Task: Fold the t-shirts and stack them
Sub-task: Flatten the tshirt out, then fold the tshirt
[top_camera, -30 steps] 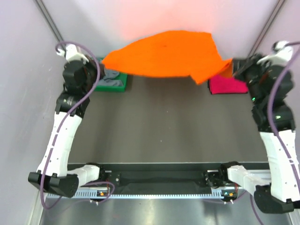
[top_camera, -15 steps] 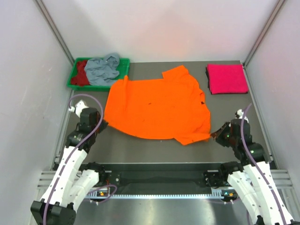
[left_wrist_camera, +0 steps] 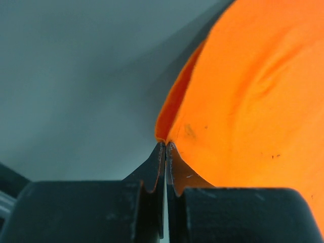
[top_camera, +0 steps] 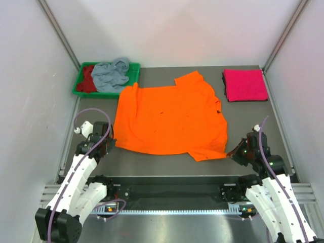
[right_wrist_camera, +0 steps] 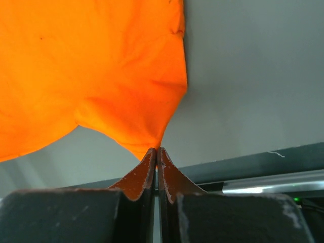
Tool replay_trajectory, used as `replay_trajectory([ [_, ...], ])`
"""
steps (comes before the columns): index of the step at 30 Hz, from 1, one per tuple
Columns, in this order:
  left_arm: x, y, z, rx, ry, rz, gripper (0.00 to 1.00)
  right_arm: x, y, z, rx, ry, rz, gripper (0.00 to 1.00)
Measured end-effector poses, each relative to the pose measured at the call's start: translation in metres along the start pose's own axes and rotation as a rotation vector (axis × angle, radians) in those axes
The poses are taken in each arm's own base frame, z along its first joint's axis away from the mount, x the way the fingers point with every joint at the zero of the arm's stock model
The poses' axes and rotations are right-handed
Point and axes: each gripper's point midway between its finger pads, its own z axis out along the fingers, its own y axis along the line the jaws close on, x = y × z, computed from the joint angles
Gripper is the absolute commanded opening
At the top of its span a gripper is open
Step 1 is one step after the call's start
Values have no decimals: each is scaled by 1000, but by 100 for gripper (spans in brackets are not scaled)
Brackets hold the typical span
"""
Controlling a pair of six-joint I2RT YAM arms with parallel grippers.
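The bright orange t-shirt (top_camera: 169,119) lies spread flat across the middle of the table. My left gripper (top_camera: 110,142) is shut on its near left corner (left_wrist_camera: 167,134). My right gripper (top_camera: 232,152) is shut on its near right corner (right_wrist_camera: 147,142). Both grippers are low, near the table. A folded magenta pink t-shirt (top_camera: 245,84) lies at the back right. A crumpled grey-blue t-shirt (top_camera: 111,73) and a dark red t-shirt (top_camera: 87,78) lie in the green tray (top_camera: 132,76) at the back left.
Grey walls close in the table on the left, back and right. A black and metal rail (top_camera: 172,192) runs along the near edge between the arm bases.
One second ago the orange shirt was held up high at the back. Both grippers have pulled it down and toward the near edge, and it now lies flat.
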Motion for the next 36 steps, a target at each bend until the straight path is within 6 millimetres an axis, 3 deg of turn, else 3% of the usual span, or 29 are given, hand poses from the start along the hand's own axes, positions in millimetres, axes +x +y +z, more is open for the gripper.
replay_trajectory([
  [7, -4, 11, -11, -15, -28, -46, 0, 11, -8, -10, 3, 21, 0, 0],
  [16, -1, 14, -28, 46, -20, -62, 0, 11, -1, -50, -97, -58, -4, 0],
  [25, -1, 21, -43, 94, -38, -84, 0, 24, -5, -63, -95, 0, -27, 0],
  [29, 4, 20, -36, 94, -25, -80, 0, 23, 0, -61, -107, 14, -27, 0],
  [36, 32, 27, 1, -9, 80, -36, 0, 9, 14, -33, -58, 72, -31, 0],
])
